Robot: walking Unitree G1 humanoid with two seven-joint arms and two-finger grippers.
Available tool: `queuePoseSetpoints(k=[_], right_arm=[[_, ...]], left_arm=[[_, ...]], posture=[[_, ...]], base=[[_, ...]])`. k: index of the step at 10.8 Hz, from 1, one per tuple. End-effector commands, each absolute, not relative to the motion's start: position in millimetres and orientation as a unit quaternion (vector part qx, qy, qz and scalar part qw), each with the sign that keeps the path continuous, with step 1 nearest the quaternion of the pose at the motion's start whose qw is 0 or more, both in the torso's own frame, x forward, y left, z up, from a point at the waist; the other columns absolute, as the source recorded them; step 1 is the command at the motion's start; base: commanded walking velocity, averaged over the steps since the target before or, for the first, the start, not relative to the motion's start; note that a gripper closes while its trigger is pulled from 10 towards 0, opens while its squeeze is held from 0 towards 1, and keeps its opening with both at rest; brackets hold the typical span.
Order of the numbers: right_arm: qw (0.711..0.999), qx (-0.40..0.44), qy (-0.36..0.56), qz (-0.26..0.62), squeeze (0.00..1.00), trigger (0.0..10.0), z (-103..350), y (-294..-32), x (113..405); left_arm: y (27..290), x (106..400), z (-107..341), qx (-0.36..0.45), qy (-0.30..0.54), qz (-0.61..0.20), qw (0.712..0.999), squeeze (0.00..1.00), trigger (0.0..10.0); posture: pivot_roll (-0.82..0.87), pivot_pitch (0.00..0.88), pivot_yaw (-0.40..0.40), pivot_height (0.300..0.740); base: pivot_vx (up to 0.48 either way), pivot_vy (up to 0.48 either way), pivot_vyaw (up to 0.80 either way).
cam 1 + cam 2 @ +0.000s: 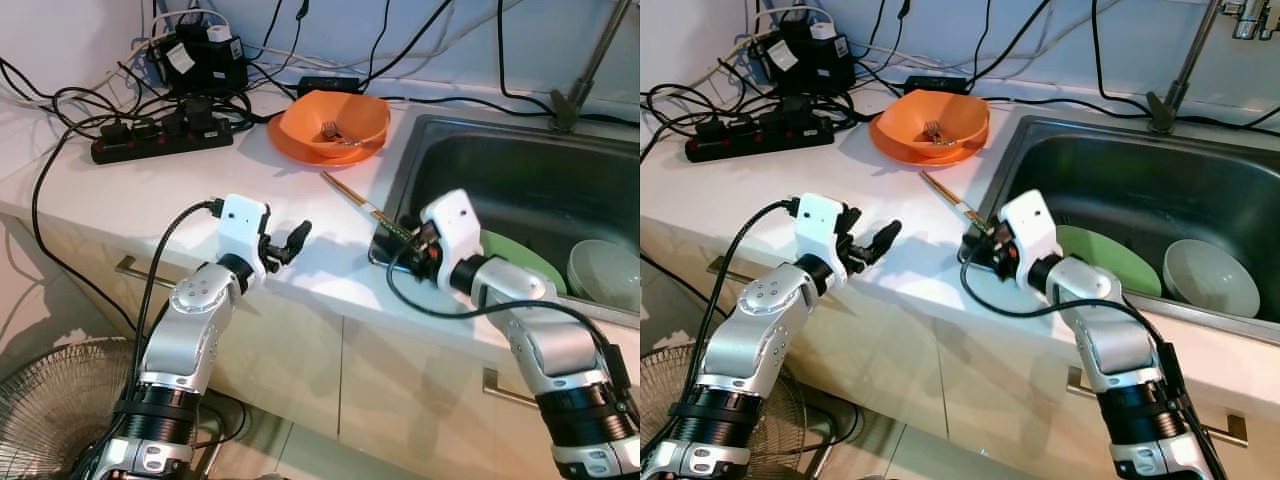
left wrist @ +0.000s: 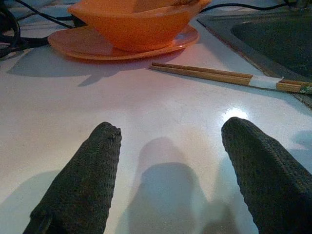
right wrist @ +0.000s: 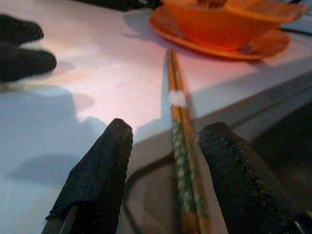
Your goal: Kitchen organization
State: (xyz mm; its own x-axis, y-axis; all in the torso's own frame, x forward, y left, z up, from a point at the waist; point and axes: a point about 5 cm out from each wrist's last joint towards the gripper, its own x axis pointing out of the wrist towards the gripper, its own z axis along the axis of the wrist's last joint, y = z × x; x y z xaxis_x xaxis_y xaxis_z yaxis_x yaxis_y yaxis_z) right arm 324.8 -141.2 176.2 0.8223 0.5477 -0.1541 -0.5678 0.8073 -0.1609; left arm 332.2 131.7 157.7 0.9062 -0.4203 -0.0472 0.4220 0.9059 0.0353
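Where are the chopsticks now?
The chopsticks lie on the counter at the sink's edge, just before the orange bowl, their near ends between the right gripper's open fingers.

Left gripper (image 1: 288, 243) spread wide; right gripper (image 3: 168, 146) likewise, arms forward

No readable text, labels, brands or numbers anywhere

Bare table (image 1: 180, 190) is lying open between the left gripper (image 1: 288, 243) and the orange bowl (image 1: 334, 122); chopsticks (image 1: 362, 204) are slanting across the sink (image 1: 420, 140) edge, passing between the right gripper (image 3: 168, 161) jaws; power strip (image 1: 160, 137) and cables are crowding the back.
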Motion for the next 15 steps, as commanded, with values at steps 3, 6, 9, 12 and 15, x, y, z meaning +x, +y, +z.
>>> queuePoseSetpoints(k=[3,6,9,12,15], right_arm=[[0.953,-0.103,0.032,0.284,0.00,10.0,185,-141,328],[0.950,-0.121,0.041,0.286,0.00,10.0,182,-141,332],[0.947,-0.137,0.053,0.287,0.00,10.0,180,-142,336],[0.943,-0.144,0.076,0.292,0.00,10.0,173,-142,337],[0.941,-0.145,0.098,0.291,0.00,10.0,165,-142,338]], left_arm=[[130,332,162,0.035,0.018,-0.221,0.974,0.00,10.0],[132,331,166,0.048,0.020,-0.223,0.973,0.00,10.0],[134,329,169,0.067,0.025,-0.228,0.971,0.00,10.0],[133,328,170,0.078,0.030,-0.237,0.968,0.00,10.0],[132,326,168,0.083,0.042,-0.245,0.965,0.00,10.0]], posture=[[0.11,0.080,0.062,0.740],[0.12,0.078,0.060,0.740],[0.13,0.075,0.054,0.740],[0.14,0.072,0.052,0.740],[0.14,0.074,0.052,0.740]], base=[[0.000,0.000,0.00],[0.000,0.000,0.00],[0.000,0.000,0.00],[0.000,0.000,0.00],[0.000,0.000,0.00]])
